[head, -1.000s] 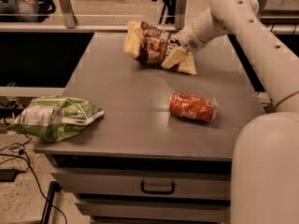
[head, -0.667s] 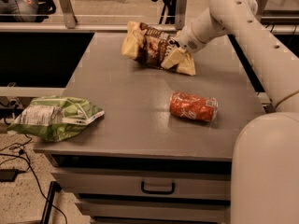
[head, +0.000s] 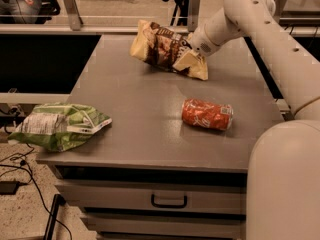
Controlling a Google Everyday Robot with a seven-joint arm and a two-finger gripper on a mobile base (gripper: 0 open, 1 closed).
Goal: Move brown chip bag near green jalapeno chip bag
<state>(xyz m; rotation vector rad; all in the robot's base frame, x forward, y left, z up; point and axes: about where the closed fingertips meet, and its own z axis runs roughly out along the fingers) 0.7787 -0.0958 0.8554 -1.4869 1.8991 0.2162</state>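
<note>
Brown chip bag (head: 159,46) at far side of grey table (head: 135,99), tilted, its right end clenched in the gripper (head: 192,50). Green jalapeno chip bag (head: 60,125) well apart, overhanging near-left corner. Red soda can (head: 207,114) on its side, right.

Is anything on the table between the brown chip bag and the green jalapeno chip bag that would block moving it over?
Nothing visible does. The gripper holds the brown chip bag at the far side of the table; the green jalapeno chip bag lies at its front-left edge. The soda can lies right of that line.
</note>
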